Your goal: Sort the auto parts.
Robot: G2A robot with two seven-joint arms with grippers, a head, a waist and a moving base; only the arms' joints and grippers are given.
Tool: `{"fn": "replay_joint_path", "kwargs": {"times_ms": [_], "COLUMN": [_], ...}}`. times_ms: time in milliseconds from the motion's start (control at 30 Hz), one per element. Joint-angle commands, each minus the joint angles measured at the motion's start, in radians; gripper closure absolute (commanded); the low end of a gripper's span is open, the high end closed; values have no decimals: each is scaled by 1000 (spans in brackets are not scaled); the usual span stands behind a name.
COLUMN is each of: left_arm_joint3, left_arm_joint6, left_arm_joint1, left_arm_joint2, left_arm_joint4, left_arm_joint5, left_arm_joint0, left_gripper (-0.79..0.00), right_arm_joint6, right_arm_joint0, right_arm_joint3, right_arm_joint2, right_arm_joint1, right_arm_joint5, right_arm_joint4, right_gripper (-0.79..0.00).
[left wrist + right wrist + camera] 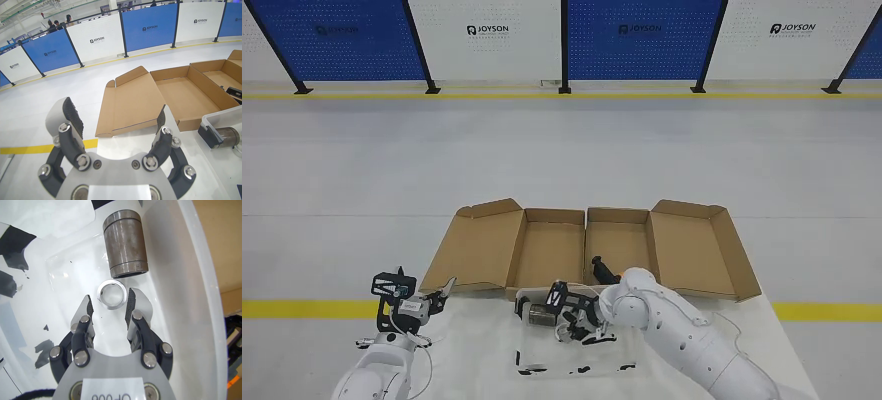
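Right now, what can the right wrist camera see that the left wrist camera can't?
Just the right wrist view: a small shiny metal ring lying flat on the bin's floor, right in front of the open right gripper.

Just the left wrist view: the open left gripper holding nothing, the blue and white fence panels and the yellow floor line.

Both: the grey metal cylinder lying on its side in the clear plastic bin, and the brown cardboard box next to the bin.
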Motion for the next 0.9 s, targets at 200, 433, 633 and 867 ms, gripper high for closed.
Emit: {"fn": "replay_joint_path", "kwargs": {"times_ms": [200,433,633,867], "left_arm_joint3": [0,0,0,0], "left_arm_joint6": [0,0,0,0], "left_arm_joint1": [0,0,0,0], "left_arm_joint2": [0,0,0,0], "left_arm_joint4": [0,0,0,0], "left_arm_joint5": [0,0,0,0], "left_arm_joint0": [0,0,0,0], "left_gripper": [-785,-785,-785,-785], "right_arm_joint6": [-25,-14,3,-3], "right_arm_joint0": [14,22,31,35], "right_arm_joint3": [27,49,66,70], "right_arm_joint2": [-22,-43,-53,-40], "right_arm_joint1": [-19,-34,-48,-50], "right_arm_joint5": [31,74,87,76], "right_arm_joint4": [-25,-56,-54,-47], "right_gripper": [-357,-351,-182,0]}}
